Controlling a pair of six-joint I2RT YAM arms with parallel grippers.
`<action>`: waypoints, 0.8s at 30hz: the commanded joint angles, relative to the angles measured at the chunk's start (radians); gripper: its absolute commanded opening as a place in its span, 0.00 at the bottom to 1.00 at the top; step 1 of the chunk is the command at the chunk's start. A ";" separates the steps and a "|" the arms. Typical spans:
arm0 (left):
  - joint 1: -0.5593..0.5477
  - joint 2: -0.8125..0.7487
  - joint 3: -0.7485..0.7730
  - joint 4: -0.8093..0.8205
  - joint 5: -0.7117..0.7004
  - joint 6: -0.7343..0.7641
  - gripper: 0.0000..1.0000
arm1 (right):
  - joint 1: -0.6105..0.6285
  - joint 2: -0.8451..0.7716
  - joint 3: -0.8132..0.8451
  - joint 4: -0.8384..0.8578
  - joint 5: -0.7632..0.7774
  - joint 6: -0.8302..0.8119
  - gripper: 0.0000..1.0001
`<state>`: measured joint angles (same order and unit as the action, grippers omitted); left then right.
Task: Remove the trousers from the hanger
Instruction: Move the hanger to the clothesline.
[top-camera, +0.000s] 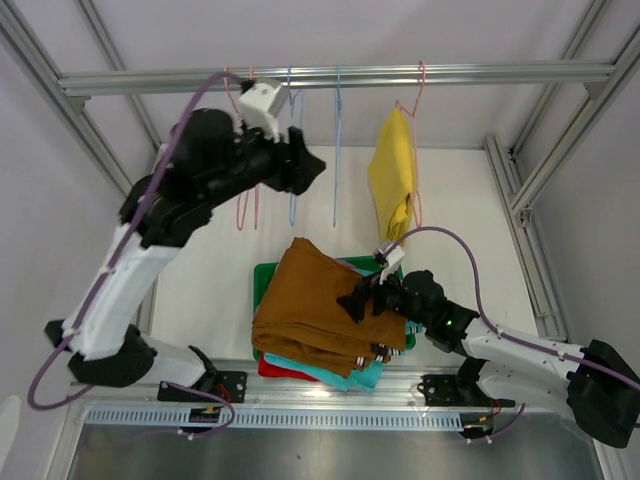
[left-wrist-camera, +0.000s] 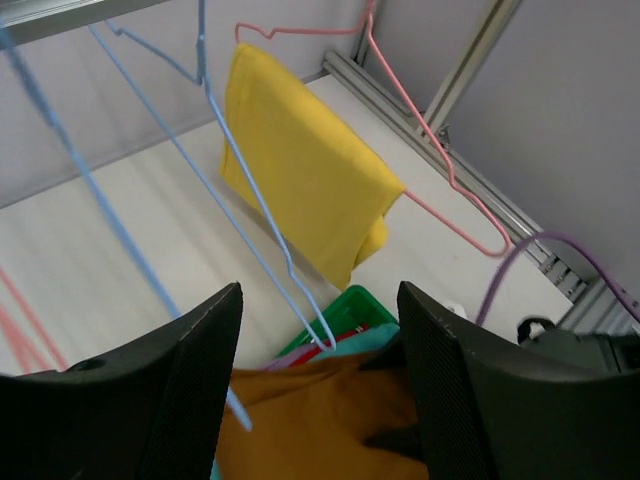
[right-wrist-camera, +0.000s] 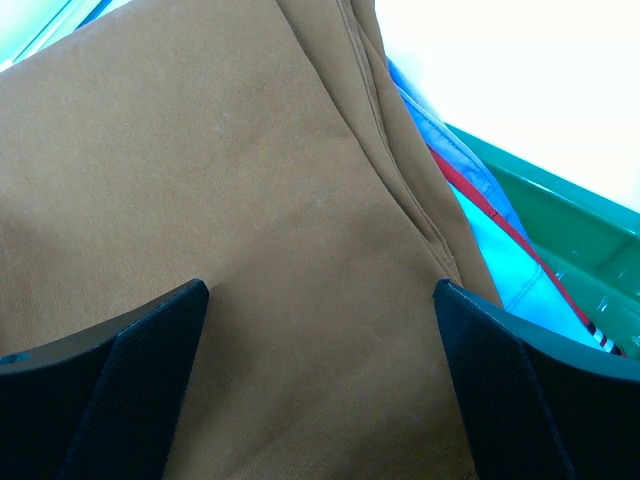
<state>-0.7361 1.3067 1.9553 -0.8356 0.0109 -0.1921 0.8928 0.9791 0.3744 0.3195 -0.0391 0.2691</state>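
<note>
The yellow trousers (top-camera: 392, 185) hang folded over a pink hanger (top-camera: 418, 150) on the top rail; they also show in the left wrist view (left-wrist-camera: 300, 170). The brown trousers (top-camera: 315, 305) lie on top of a pile in the green tray (top-camera: 264, 280), over teal (top-camera: 350, 377) and red (top-camera: 272, 371) pairs; a lilac edge (left-wrist-camera: 265, 356) shows under them. My left gripper (top-camera: 308, 165) is open and empty, high up near the empty hangers. My right gripper (top-camera: 358, 298) is open just above the brown trousers (right-wrist-camera: 250, 250).
Empty blue hangers (top-camera: 292, 150) and pink hangers (top-camera: 248, 205) hang from the rail (top-camera: 340, 75) at the left. Metal frame posts stand at both sides. A purple cable (top-camera: 450, 240) loops over the right arm.
</note>
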 joint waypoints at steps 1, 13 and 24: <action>-0.043 0.153 0.124 -0.013 -0.104 0.025 0.68 | 0.009 0.016 -0.026 -0.079 -0.030 0.025 0.99; -0.048 0.387 0.234 0.006 -0.281 0.026 0.69 | 0.020 0.023 -0.026 -0.074 -0.036 0.024 1.00; -0.052 0.479 0.166 0.030 -0.362 0.037 0.67 | 0.024 0.009 -0.025 -0.085 -0.024 0.024 1.00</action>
<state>-0.7799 1.7813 2.1361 -0.8398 -0.3000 -0.1741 0.9001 0.9806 0.3744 0.3199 -0.0341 0.2668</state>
